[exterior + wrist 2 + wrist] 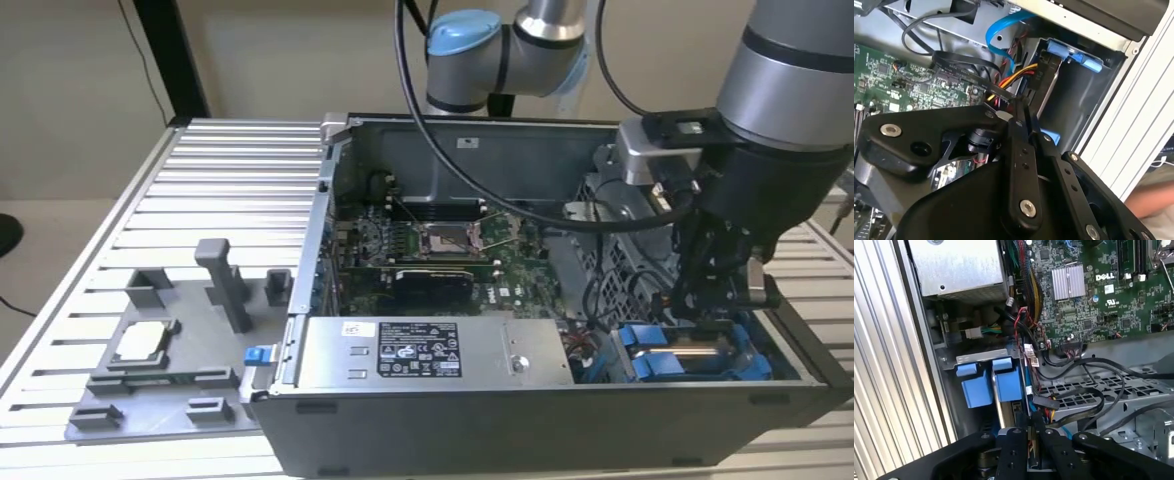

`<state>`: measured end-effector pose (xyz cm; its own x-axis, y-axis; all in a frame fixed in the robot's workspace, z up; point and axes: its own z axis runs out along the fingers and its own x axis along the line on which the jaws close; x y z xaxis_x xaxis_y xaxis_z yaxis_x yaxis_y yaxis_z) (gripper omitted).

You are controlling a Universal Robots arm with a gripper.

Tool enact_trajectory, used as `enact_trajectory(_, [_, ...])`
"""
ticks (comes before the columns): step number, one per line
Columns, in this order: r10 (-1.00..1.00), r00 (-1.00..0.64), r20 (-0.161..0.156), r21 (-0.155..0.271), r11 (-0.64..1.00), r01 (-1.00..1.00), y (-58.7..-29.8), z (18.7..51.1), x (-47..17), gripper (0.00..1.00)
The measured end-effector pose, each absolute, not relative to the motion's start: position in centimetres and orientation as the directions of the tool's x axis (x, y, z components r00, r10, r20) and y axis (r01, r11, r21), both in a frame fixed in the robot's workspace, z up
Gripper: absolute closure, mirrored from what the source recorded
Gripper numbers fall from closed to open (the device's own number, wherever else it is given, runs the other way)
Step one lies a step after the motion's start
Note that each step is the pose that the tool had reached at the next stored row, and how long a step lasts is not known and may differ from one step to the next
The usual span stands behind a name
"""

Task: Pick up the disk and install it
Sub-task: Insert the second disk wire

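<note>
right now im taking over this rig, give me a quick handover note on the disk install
Gripper: down inside the open black computer case, at the drive bay on the exterior view's right, fingers closed on the disk.
Disk: the flat silver-grey drive in its bright blue plastic bracket stands in the bay, beside the large silver box.
Done: disk picked up and brought into the bay.
Left: cannot tell whether it is fully seated; gripper not released.

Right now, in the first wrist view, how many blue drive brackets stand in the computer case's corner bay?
2. One blue bracket stands next to the cable bundle; a second blue bracket is beside it, farther from the cables. The hand may hide others.
</note>
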<state>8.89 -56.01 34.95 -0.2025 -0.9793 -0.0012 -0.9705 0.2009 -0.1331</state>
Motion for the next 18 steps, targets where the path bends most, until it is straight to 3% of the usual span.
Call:
enact_trajectory(8, [-0.981,-0.196,-0.007,-0.161,0.194,-0.968,-56.04,34.67,8.90,1.00])
enact_trajectory(18, [-0.983,-0.186,-0.005,-0.163,0.184,-0.969,-56.32,34.58,8.81,1.00])
